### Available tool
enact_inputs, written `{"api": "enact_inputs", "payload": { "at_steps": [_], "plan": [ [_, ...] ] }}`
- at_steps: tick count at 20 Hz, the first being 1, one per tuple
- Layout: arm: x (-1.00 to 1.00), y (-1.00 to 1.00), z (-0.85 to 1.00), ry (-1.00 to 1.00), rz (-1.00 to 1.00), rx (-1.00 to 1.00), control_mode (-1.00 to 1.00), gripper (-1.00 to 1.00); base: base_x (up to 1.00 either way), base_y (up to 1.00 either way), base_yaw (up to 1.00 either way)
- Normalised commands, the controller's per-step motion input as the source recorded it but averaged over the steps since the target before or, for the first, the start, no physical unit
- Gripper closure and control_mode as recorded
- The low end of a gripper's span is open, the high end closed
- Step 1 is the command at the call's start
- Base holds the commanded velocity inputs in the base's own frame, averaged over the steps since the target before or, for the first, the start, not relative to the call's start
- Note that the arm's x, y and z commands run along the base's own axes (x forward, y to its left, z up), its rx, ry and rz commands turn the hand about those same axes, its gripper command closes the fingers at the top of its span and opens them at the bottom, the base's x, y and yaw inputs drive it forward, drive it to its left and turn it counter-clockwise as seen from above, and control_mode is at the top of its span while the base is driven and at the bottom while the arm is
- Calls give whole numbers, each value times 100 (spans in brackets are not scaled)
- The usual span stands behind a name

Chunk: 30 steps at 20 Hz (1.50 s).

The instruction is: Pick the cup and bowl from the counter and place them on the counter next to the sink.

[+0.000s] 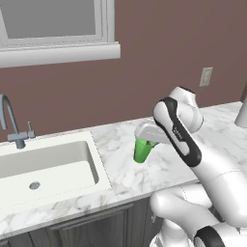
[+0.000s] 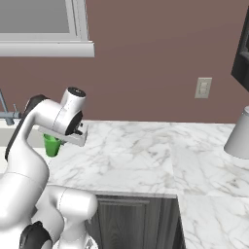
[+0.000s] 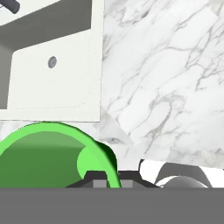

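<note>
1. I can read no brand, label or writing on anything here; the cup (image 1: 141,150) is plain bright green, and the plate on the wall (image 2: 203,87) is blank.
2. My arm rises from the base, bends at the elbow and reaches out over the counter (image 1: 120,173), with the hand lying roughly level above the marble, just right of the sink (image 1: 48,164).
3. The gripper (image 1: 147,143) sits at the cup's rim. In the hand view the fingertips (image 3: 99,183) are at the very bottom edge, one on each side of the rim of the cup (image 3: 48,153), so the fingers appear closed on its wall, but that is hard to confirm.
4. The cup stands upright, with its base at or just over the counter; I cannot tell whether it touches. It is near the sink's right edge, between the basin and the arm.
5. The faucet (image 1: 12,123) rises at the sink's back edge.
</note>
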Motion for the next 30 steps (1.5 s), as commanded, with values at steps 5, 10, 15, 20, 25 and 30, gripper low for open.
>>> {"api": "enact_inputs", "payload": {
  "at_steps": [5, 10, 15, 20, 25, 30],
  "plan": [
    [27, 0, -42, 0, 0, 0, -100, 100, 0, 0, 0],
    [18, 0, -49, 0, 0, 0, -100, 100, 0, 0, 0],
    [6, 15, -32, 0, 0, -2, -100, 100, 0, 0, 0],
    [0, 27, -15, 0, 0, -7, -100, 100, 0, 0, 0],
    [5, 11, -17, 0, 0, -3, -100, 100, 0, 0, 0],
    [19, 0, -25, 0, 0, 0, -100, 100, 0, 0, 0]
  ]
}}
